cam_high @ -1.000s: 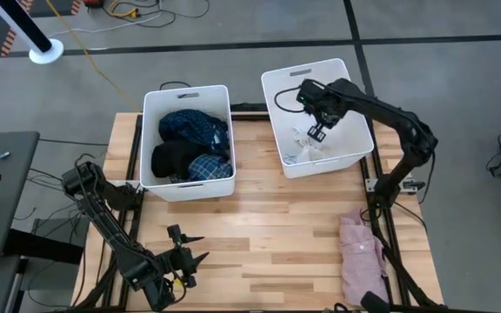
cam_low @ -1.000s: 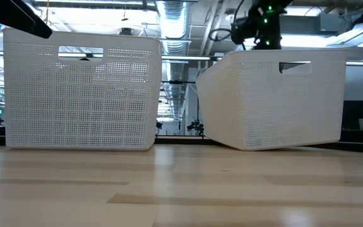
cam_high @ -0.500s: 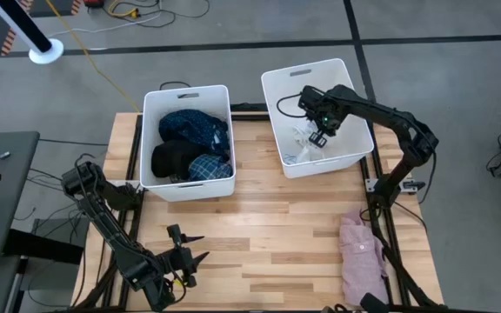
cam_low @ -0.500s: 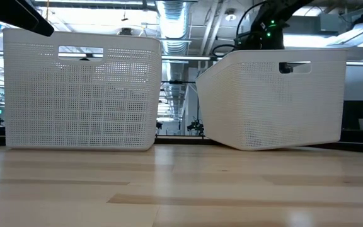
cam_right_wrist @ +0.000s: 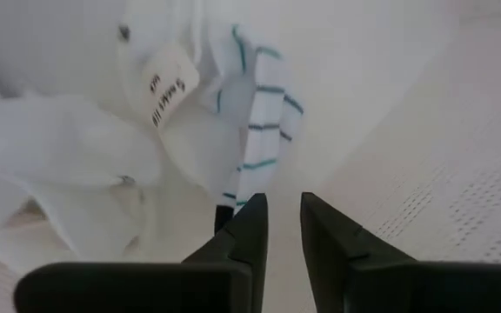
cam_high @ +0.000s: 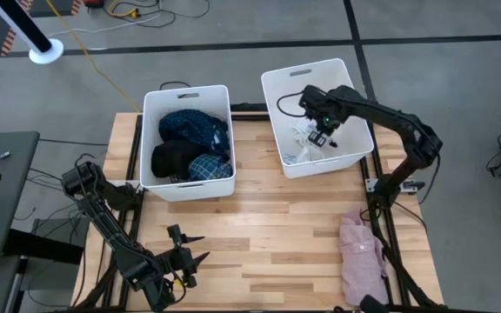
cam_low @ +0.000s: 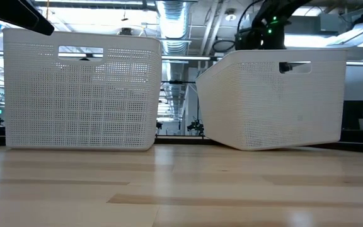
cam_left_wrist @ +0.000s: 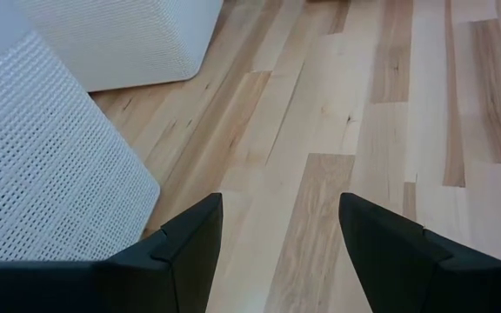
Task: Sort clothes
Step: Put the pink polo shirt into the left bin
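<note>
My right gripper (cam_high: 320, 137) reaches down inside the right white bin (cam_high: 307, 69), just over a heap of white clothes (cam_right_wrist: 68, 165) and a blue-white striped piece (cam_right_wrist: 255, 130) on the bin's floor. Its fingers (cam_right_wrist: 283, 202) stand a narrow gap apart with nothing between them. The striped edge lies right beside one fingertip; I cannot tell whether they touch. The left bin (cam_high: 187, 91) holds navy patterned (cam_high: 194, 126), black (cam_high: 170, 159) and blue plaid (cam_high: 209, 168) clothes. A pale pink garment (cam_high: 359, 252) lies flat at the table's near right. My left gripper (cam_high: 196, 248) waits open at the near left.
The two bins stand side by side at the table's far edge, the right one turned askew. Bare wood (cam_high: 268, 235) stretches between the bins and the near edge. In the left wrist view, the left bin's wall (cam_left_wrist: 50, 174) is close beside my left gripper (cam_left_wrist: 281, 204).
My right gripper has sunk a little deeper into the right bin, toward the white clothes on its floor.
</note>
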Tool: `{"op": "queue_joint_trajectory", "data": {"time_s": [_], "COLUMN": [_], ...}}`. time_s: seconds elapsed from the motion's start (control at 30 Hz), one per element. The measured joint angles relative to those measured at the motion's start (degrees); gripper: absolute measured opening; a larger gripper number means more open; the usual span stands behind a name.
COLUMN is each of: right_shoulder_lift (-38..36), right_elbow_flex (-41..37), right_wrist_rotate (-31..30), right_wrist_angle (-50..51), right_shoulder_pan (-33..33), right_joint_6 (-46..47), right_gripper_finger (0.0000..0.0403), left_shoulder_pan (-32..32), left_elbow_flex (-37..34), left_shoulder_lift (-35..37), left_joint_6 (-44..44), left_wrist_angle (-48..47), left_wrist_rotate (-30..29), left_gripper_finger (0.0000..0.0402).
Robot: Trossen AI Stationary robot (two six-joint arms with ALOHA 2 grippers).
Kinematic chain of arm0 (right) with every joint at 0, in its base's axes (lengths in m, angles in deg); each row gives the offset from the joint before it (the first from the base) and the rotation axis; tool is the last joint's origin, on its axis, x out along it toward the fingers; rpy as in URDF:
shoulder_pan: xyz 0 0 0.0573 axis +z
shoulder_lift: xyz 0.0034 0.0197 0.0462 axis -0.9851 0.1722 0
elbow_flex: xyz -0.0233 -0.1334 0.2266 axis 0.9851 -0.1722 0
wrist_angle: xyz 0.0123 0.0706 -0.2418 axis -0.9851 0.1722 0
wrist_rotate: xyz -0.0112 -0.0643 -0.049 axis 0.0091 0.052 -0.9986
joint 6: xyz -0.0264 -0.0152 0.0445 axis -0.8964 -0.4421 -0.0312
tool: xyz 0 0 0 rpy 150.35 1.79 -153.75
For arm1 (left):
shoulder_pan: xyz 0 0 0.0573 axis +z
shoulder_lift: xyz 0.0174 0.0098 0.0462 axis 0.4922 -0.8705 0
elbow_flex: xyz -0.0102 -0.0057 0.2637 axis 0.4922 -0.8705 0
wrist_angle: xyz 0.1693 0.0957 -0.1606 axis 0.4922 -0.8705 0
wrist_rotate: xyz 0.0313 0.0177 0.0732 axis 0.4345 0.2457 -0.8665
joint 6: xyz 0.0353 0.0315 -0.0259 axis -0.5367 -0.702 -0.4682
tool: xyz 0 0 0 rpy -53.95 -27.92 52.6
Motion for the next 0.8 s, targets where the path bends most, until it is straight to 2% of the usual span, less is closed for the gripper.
{"op": "queue_joint_trajectory", "data": {"time_s": [0.27, 0.5, 0.8], "right_shoulder_lift": [-7.51, -14.31, -22.07], "right_elbow_flex": [0.0, 0.02, 0.02], "right_wrist_rotate": [0.26, 0.55, 0.63], "right_wrist_angle": [-4.65, -5.2, -6.33], "right_shoulder_pan": [2.85, 8.0, 18.64], "right_joint_6": [0.02, 2.34, 7.39], "right_gripper_finger": [0.014, 0.0195, 0.0215], "left_shoulder_pan": [0.01, 0.02, 0.02], "left_elbow_flex": [0.0, 0.0, 0.0], "left_shoulder_lift": [0.0, 0.0, 0.0], "left_joint_6": [-0.42, -0.4, -0.51], "left_wrist_angle": [0.07, 0.07, 0.04], "left_wrist_rotate": [-0.06, -0.07, -0.68], "left_gripper_finger": [0.0224, 0.0224, 0.0224]}}
